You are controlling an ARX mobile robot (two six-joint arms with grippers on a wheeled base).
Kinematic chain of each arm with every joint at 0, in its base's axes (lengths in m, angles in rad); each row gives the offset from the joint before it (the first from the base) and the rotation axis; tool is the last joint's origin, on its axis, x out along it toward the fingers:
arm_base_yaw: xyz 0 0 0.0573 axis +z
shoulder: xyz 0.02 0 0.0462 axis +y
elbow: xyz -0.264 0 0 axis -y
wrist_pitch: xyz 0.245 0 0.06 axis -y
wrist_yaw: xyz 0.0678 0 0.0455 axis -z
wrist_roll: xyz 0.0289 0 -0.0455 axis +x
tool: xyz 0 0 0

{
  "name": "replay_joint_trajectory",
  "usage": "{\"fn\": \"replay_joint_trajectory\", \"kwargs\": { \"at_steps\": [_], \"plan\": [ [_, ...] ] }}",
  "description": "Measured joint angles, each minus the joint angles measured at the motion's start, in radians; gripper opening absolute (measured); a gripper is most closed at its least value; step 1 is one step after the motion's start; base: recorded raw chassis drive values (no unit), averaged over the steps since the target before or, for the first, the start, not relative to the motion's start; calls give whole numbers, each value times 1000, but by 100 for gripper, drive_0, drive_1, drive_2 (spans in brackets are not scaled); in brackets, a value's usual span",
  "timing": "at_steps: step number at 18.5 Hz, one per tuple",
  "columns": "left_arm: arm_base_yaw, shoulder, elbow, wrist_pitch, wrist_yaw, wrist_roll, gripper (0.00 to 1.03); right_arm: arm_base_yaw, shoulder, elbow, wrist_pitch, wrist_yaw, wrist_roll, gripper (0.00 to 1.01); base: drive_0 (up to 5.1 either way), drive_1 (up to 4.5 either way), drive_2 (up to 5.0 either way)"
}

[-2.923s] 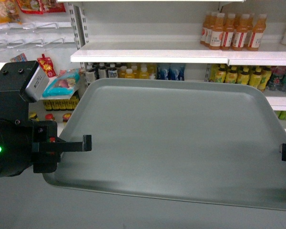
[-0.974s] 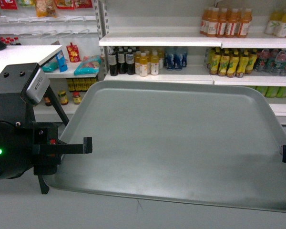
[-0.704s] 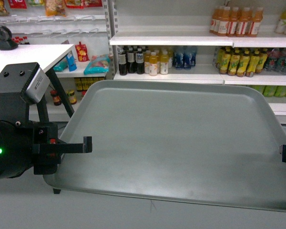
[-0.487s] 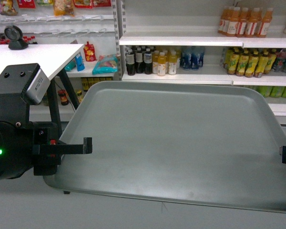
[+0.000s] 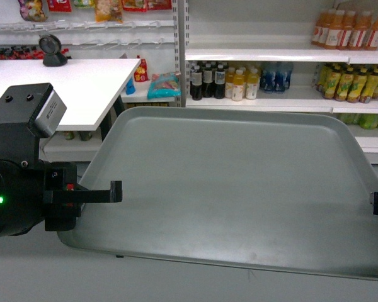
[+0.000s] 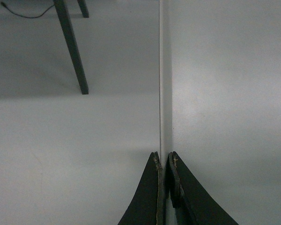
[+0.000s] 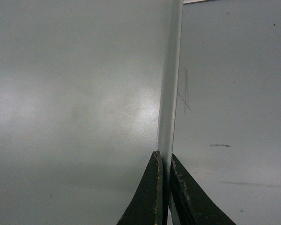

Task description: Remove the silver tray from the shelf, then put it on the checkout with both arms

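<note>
Held level in mid-frame: large flat grey-green tray [image 5: 239, 189], off the shelf. Left claw [image 6: 164, 176] clamped on its left rim, right claw [image 7: 164, 180] pinching the right rim. Farther, upper left: white flat-topped table [image 5: 63, 88]; beyond, white bottle shelf [image 5: 264, 55].

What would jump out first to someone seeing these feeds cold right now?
The large flat grey-green tray fills the middle of the head view, held in the air by its two short edges. The left gripper and the right gripper are each clamped on the thin rim. Behind it, at upper left, stands the white flat-topped counter with a small black round scanner; bottle-stocked white shelves lie at upper right.
</note>
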Motion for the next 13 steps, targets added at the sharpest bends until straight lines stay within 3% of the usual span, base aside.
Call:
{"fn": "replay_joint_trajectory", "kwargs": {
  "at_steps": [13],
  "plan": [
    [0,0,0,0,0,0,3,0,0,0,-1,0,1,4,22,-411,456]
  ]
}}
